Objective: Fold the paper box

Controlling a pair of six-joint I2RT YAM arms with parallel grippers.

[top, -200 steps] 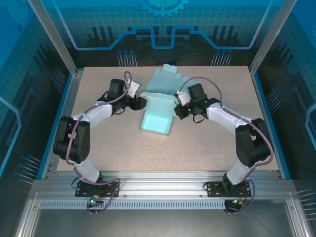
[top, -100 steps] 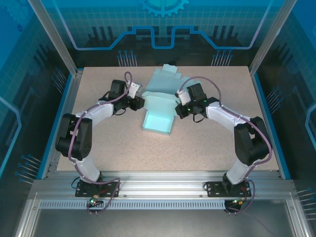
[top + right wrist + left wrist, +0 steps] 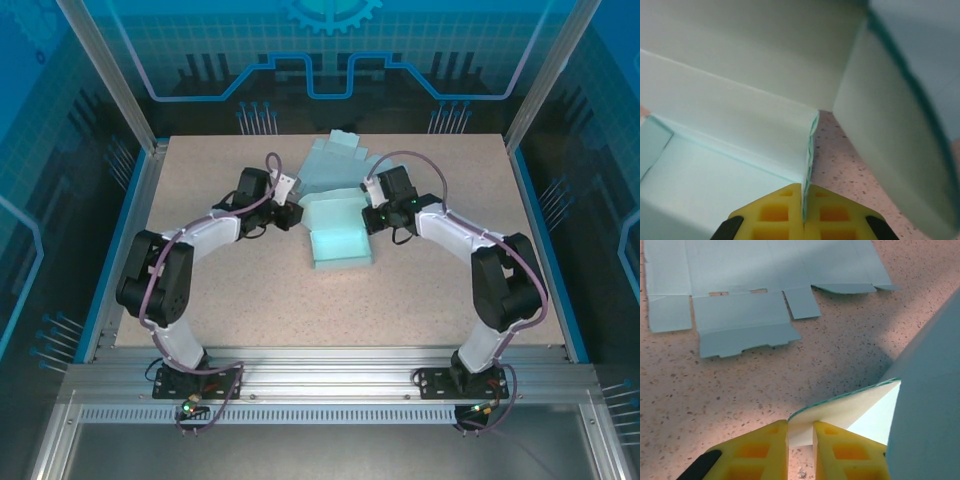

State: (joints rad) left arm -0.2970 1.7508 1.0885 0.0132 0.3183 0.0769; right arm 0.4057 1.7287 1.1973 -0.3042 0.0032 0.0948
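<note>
The pale teal paper box (image 3: pixel 341 238) stands partly folded at the table's middle, with its walls up and its top open. My left gripper (image 3: pixel 292 215) is at its left side. In the left wrist view a curved white flap (image 3: pixel 840 407) of the box runs down between the yellow fingers (image 3: pixel 760 450), and the left gripper (image 3: pixel 800 432) is still partly open around it. My right gripper (image 3: pixel 370 216) is at the box's right back corner. The right wrist view shows the right gripper (image 3: pixel 803 189) shut on the upright edge of a box wall (image 3: pixel 809 150), with the box's inside (image 3: pixel 705 175) to its left.
A flat, unfolded teal box blank (image 3: pixel 333 160) lies on the table just behind the folded box, also seen flat in the left wrist view (image 3: pixel 755 285). The speckled beige tabletop (image 3: pixel 260 300) has free room in front and to both sides.
The left gripper has moved right and narrowed around the box flap. The box has shifted right and turned squarer. The right gripper stays shut on its wall.
</note>
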